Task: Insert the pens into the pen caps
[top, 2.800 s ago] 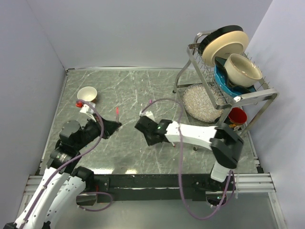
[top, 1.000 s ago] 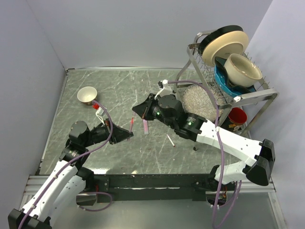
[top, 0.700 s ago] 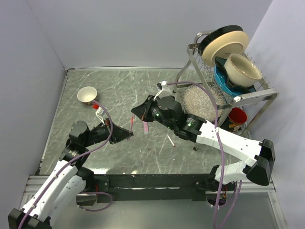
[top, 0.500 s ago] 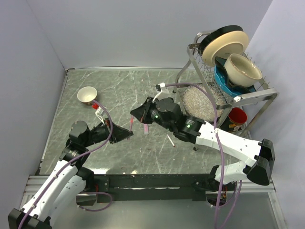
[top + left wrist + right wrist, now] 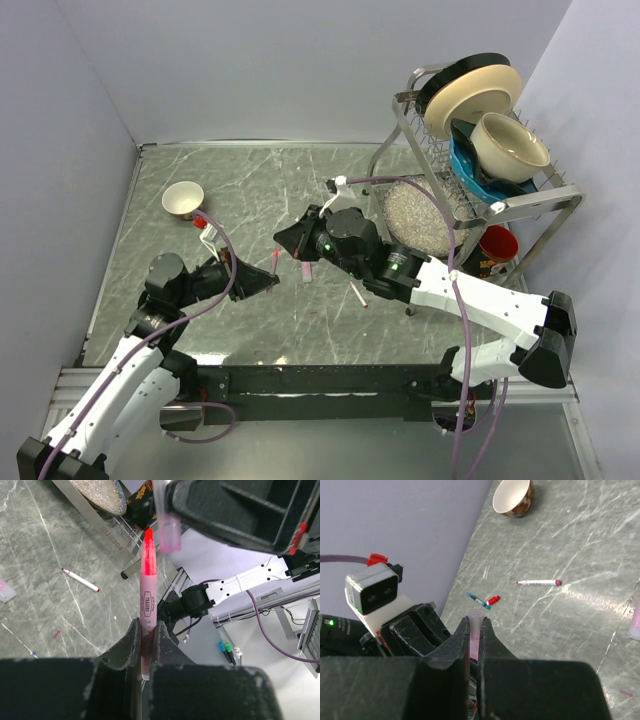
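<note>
**Red-tipped pen and pink cap held over the worktop, left of the dish rack**

Top view: the left claw [image 5: 273, 283] and the right claw [image 5: 287, 243] face each other above the grey worktop [image 5: 250, 180], both well to the left of the dish rack [image 5: 530, 205].

Left-wrist view: the left claw [image 5: 146, 630] is pinched on the pale barrel of the red-tipped pen [image 5: 146, 600]. The pen stands straight out of the fingers, its red tip toward the rack [image 5: 107, 530]. The pink cap [image 5: 169, 530] hangs from the right claw just beside that tip. Tip and cap are close but apart, and the tip is not inside the cap.

Right-wrist view: the right claw [image 5: 474, 625] is pressed together on the pink cap [image 5: 475, 627] (only its rim and upper part show between the fingers).

Loose items: a white pen [image 5: 358, 296] lies flat on the worktop near the rack's front-left foot. It also shows in the left-wrist view [image 5: 80, 580].

Farther from the rack than the two claws, the right-wrist view shows three more items:
- a second white pen with a pink end [image 5: 538, 582];
- a small red cap [image 5: 493, 599];
- a thin blue-ended pen [image 5: 477, 600], which the red cap lies against.

The bowl [image 5: 183, 198] stands on the worktop well to the left of the rack.
</note>
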`<state>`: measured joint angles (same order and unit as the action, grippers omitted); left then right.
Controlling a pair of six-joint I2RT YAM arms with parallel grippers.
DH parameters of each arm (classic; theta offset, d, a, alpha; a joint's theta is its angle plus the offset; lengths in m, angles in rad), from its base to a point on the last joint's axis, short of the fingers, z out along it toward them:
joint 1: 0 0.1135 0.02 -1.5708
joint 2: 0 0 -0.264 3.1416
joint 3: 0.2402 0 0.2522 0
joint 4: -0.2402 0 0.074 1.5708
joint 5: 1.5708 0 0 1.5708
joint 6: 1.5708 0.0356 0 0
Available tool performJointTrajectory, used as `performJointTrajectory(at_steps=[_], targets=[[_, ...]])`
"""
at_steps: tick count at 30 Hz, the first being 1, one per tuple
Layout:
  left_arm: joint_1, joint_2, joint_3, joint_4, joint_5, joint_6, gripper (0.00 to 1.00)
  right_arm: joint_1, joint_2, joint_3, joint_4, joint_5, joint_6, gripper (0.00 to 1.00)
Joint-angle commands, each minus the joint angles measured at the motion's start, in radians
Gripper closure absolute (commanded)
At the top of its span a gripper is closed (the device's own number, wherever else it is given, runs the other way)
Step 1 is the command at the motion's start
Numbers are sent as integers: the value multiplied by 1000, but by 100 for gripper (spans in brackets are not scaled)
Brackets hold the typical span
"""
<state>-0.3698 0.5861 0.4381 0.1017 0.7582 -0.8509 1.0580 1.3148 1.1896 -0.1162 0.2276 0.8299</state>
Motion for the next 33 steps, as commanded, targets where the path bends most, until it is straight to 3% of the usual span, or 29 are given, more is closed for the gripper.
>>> performJointTrajectory(at_steps=[1,33], targets=[[0,-14,22,38,3,27,99,0,-11,68,-10,62,-29,100],[0,-19,44,41,18,27,99,-16,21,70,-8,58,-32,100]])
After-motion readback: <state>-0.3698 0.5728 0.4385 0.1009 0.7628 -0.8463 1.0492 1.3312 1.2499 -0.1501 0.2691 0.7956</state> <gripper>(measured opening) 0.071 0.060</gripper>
